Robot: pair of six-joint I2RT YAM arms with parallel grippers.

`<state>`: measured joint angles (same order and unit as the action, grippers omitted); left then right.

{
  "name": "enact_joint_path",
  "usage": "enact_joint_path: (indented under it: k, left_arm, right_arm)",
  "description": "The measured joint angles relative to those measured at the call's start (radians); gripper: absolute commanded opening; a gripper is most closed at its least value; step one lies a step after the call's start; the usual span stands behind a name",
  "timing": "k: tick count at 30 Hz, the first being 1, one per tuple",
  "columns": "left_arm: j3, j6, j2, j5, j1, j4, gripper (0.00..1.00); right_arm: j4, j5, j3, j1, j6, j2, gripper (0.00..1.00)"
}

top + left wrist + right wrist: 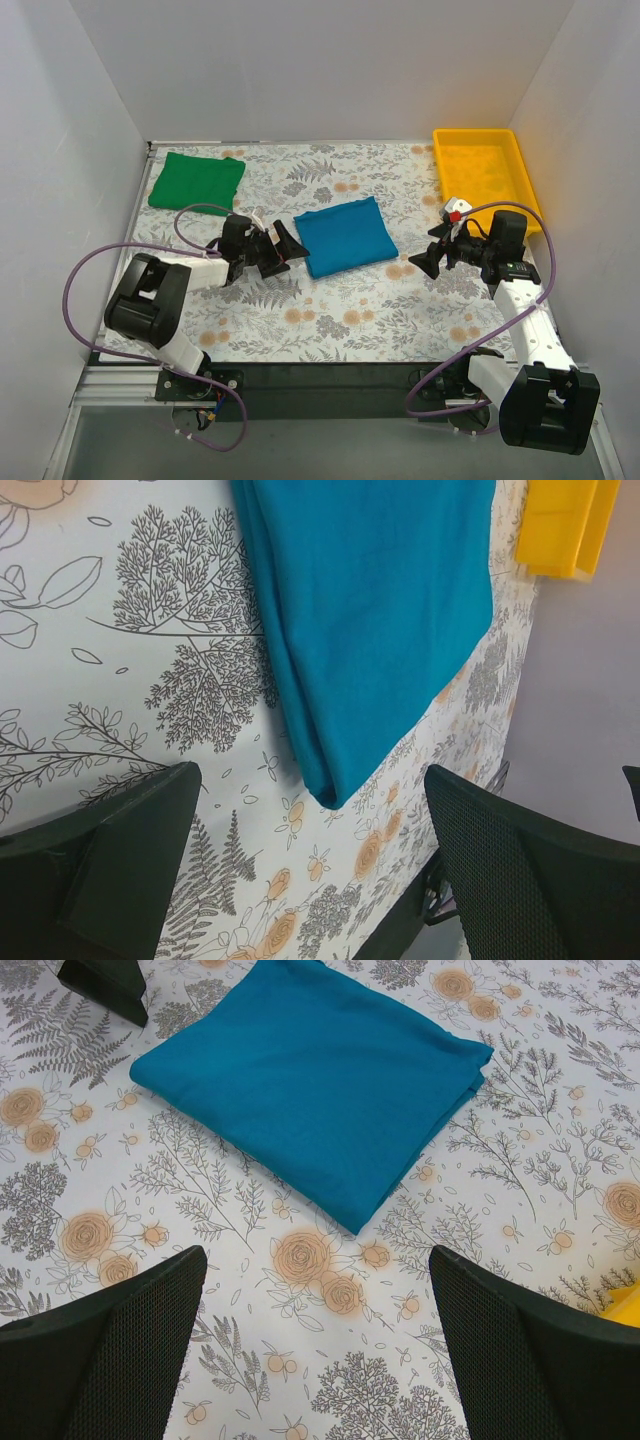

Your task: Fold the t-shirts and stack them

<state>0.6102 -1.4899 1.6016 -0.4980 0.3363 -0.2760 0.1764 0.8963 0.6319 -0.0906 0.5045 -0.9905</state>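
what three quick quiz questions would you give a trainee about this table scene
1. True or false: the green shirt lies stacked on the blue shirt.
2. What lies on the table between the left gripper and the right gripper? A) the yellow tray B) the blue shirt C) the green shirt
3. Fill the gap: both grippers are ___ and hold nothing.

Key: 1 false, the shirts lie apart, the green one at the far left corner; 2 B; 3 open.
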Motion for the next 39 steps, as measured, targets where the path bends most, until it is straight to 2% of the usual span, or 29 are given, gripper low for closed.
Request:
enact_joint_path:
  k: [18, 23, 33, 36, 39]
  left_arm:
    - [0.072, -0.036, 0.096, -0.007, 0.020, -0.051, 0.94]
    - [0.167, -0.056, 0.163, 0.056, 0.024, -0.015, 0.83]
    - [0.409, -0.058, 0.286, 0.240, 0.027, 0.159, 0.79]
    - [0.460, -0.050, 0.314, 0.259, 0.026, 0.200, 0.75]
    - [0.506, -0.037, 0.347, 0.253, 0.027, 0.219, 0.75]
  right_arm:
    - [0.000, 0.000, 0.000, 0.000, 0.000, 0.000, 0.98]
    - [0.000, 0.000, 0.000, 0.000, 0.000, 0.000, 0.98]
    - [0.000, 0.000, 0.000, -0.002, 0.000, 0.000, 0.98]
    - [0.000, 0.000, 0.000, -0.002, 0.000, 0.000, 0.98]
    - [0.000, 0.000, 0.000, -0.002, 0.000, 0.000, 0.98]
